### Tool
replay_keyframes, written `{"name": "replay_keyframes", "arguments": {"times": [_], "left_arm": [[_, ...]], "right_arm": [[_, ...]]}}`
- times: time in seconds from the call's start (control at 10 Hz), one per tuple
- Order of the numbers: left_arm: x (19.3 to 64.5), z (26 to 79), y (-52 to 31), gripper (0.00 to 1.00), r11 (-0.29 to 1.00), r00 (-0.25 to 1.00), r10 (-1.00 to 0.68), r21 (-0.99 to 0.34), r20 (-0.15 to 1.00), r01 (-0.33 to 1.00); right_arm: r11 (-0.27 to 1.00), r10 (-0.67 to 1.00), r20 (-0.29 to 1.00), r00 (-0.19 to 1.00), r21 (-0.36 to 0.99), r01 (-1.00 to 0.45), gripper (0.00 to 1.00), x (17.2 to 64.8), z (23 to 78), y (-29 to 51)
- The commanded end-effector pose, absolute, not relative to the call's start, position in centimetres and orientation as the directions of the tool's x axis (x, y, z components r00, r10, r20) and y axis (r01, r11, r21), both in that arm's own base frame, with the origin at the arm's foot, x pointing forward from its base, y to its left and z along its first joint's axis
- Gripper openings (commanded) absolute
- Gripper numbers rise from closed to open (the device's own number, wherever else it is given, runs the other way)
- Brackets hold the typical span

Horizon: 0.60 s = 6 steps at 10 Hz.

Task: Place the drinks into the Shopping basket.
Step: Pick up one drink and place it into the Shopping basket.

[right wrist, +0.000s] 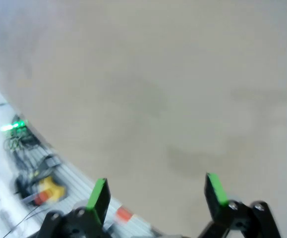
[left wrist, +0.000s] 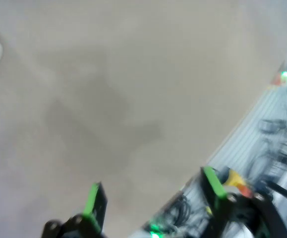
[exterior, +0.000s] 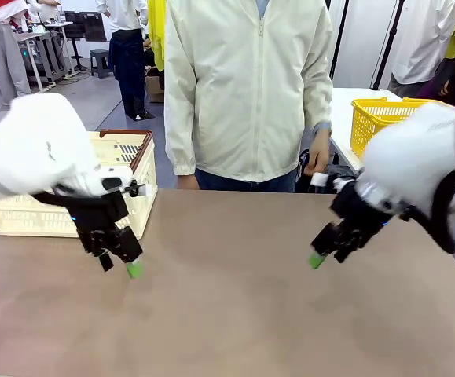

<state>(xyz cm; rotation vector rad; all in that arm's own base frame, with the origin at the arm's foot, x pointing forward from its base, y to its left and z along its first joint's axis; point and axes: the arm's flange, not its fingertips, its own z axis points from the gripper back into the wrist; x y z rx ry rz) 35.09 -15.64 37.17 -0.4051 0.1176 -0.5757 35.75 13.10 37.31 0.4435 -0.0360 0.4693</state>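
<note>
Left gripper (exterior: 122, 263) and right gripper (exterior: 322, 253) are over the desk (exterior: 227, 314), fingers (left wrist: 94, 201) wide apart and empty, both drawing back fast toward its sides. Shopping basket (exterior: 125, 169) sits at its far-left corner.

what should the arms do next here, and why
Probably keep drawing back out to the sides with jaws open: the left gripper and right gripper both hang open, holding nothing, over the table, while the person stands at its far edge beside the Shopping basket.

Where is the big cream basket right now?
In the front view the basket sits at the table's far left corner, just behind the left gripper and left of the person.
</note>
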Motion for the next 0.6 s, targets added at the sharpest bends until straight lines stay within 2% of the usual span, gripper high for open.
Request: {"name": "replay_keyframes", "arguments": {"times": [0.0,0.2,0.3,0.5], "left_arm": [[35.7,44.9,-10.6,1.0,0.602,0.882,-0.472,-0.732,-0.002,0.32],[34.8,50.0,-3.5,1.0,0.355,0.944,-0.306,-0.904,0.126,0.236],[33.7,51.9,2.0,1.0,0.271,0.977,-0.105,-0.94,0.186,0.208],[30.8,51.7,11.4,1.0,0.23,0.96,0.17,-0.956,0.222,0.18]], "right_arm": [[0.515,0.299,0.032,0.954,0.836,-0.189,1.0,35.2,43.4,6.1],[0.276,0.215,0.139,0.967,0.941,-0.197,1.0,32.3,47.0,-0.7],[0.23,0.069,0.211,0.975,0.948,-0.221,1.0,30.3,48.0,-5.0],[0.155,-0.188,0.261,0.947,0.96,-0.234,1.0,26.9,47.2,-12.4]]}}
